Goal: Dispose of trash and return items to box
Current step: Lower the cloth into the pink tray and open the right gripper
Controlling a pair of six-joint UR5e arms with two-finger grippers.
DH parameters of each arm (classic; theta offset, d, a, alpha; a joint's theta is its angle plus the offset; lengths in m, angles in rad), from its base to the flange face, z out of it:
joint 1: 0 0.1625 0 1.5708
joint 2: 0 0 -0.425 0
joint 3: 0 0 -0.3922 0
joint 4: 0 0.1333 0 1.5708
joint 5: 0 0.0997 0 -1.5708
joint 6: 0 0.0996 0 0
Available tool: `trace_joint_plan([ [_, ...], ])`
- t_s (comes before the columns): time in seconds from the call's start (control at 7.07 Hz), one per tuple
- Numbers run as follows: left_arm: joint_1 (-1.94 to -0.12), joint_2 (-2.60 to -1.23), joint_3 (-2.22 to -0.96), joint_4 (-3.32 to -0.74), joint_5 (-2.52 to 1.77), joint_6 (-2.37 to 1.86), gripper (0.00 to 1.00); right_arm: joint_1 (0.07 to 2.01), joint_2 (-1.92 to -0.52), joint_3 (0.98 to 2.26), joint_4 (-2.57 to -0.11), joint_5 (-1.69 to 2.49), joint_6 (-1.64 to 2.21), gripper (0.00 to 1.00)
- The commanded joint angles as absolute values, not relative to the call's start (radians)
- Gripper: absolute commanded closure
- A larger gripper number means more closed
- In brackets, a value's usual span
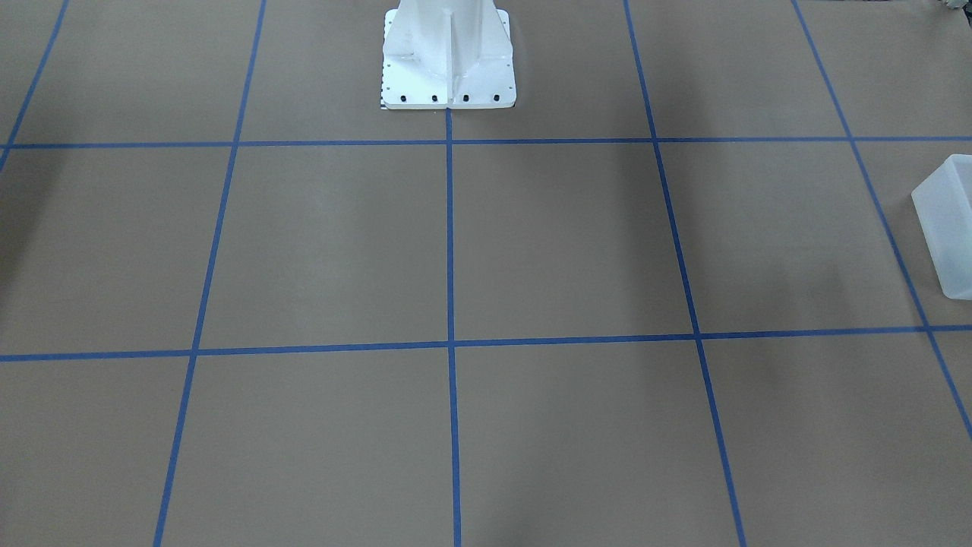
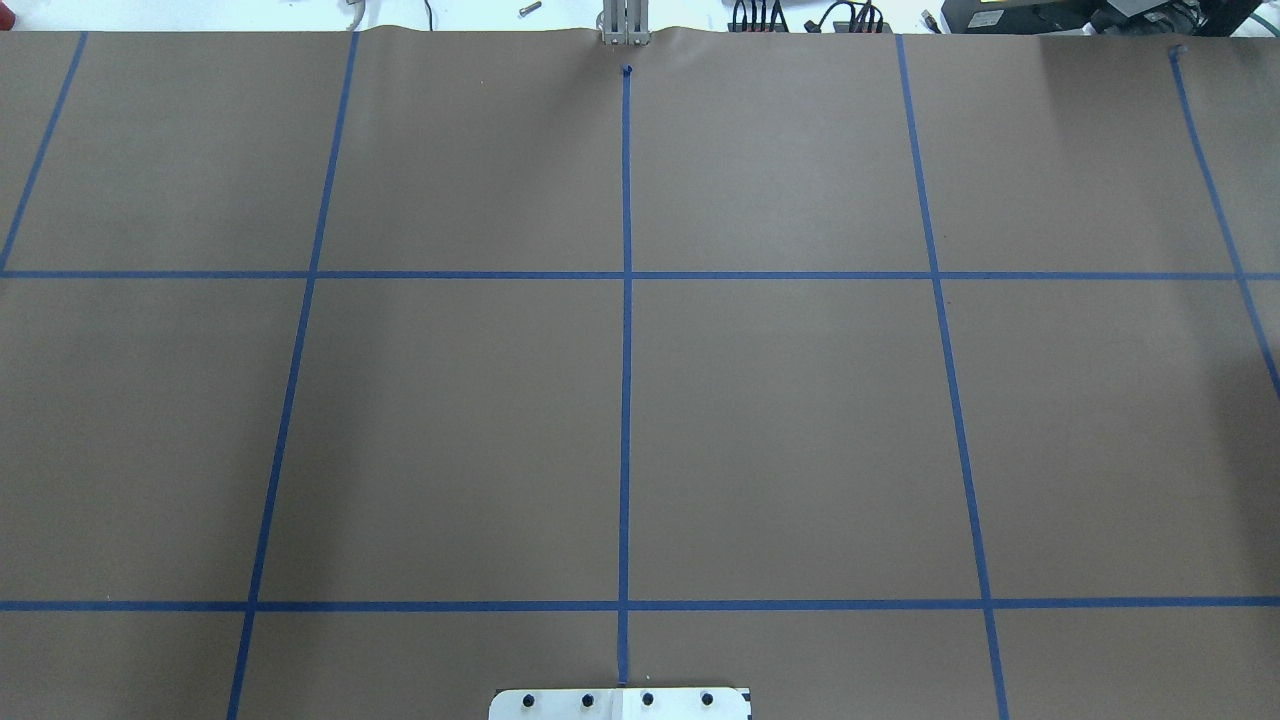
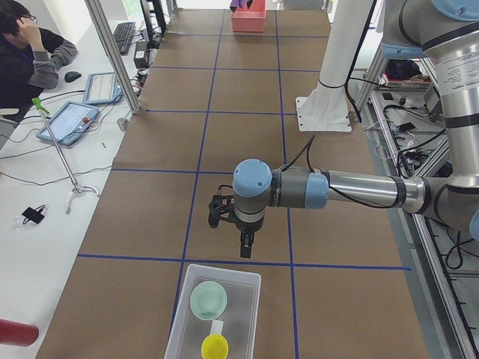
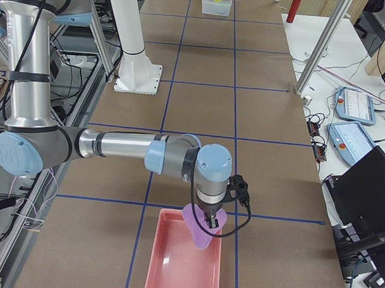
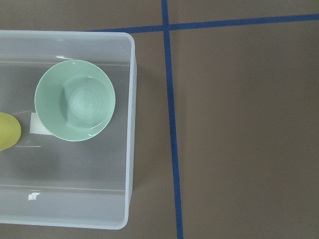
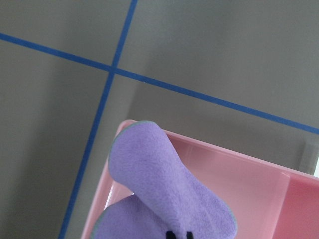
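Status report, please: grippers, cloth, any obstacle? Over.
Right gripper holds purple cloth over pink bin. Left gripper near clear box, state unclear. No obstacle seen.

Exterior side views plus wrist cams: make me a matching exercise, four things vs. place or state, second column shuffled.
Things
1. green bowl
2. purple cloth
3. yellow cup
4. left claw

Places or states
A. pinched in the right claw, over the pink bin
B. in the air near the clear bin, touching nothing
C. in the clear bin, at the end nearer the left claw
D. in the clear bin, at the end farther from the left claw

Pairs: 1-C, 2-A, 3-D, 4-B
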State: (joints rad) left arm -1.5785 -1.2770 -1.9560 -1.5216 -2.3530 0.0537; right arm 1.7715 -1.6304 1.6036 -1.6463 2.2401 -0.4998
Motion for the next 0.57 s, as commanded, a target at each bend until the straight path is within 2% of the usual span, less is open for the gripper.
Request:
trace_joint_plan([
  [0.0, -1.578, -1.278, -1.96, -1.522, -2.353, 0.055, 0.02, 1.775, -1.724, 1.488, -1.415, 2.218, -0.502, 1.0],
  [0.28, -1.578, -1.279, -1.96, -1.522, -2.353, 0.054, 0.02, 1.772, -1.715, 1.444, -1.404, 2.218, -0.499, 1.0],
  [0.42, -1.578, -1.279, -1.96, -1.523, -2.353, 0.055, 0.02, 1.77, -1.713, 1.44, -1.405, 2.224, -0.471, 0.62],
])
